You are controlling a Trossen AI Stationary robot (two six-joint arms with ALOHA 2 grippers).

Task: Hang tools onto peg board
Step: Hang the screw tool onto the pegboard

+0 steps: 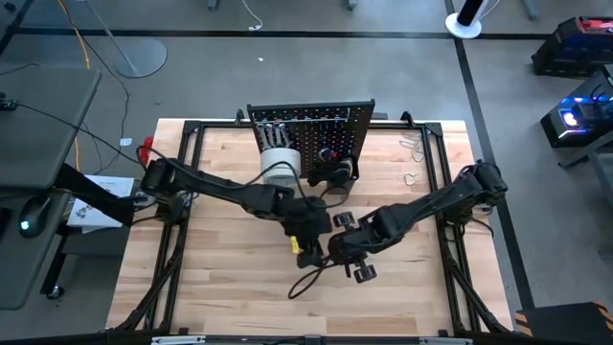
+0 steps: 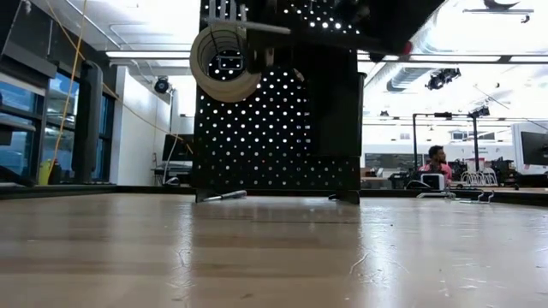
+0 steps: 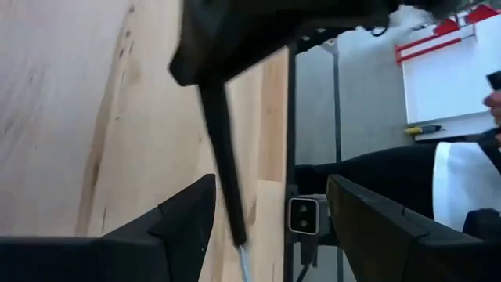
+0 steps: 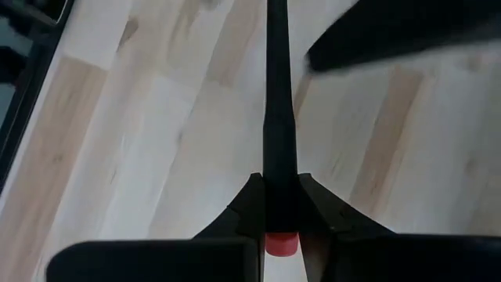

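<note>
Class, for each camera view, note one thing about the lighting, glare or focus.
High view: even light, blue glow at right. Low view: bright ceiling glare behind the peg board, which shows as a silhouette; near tabletop blurred. Left wrist view: dark arm overhead blurred. Right wrist view: soft focus on the screwdriver.

Pale wood table [image 1: 239, 278], smooth; matt black perforated peg board [image 1: 330, 129].
</note>
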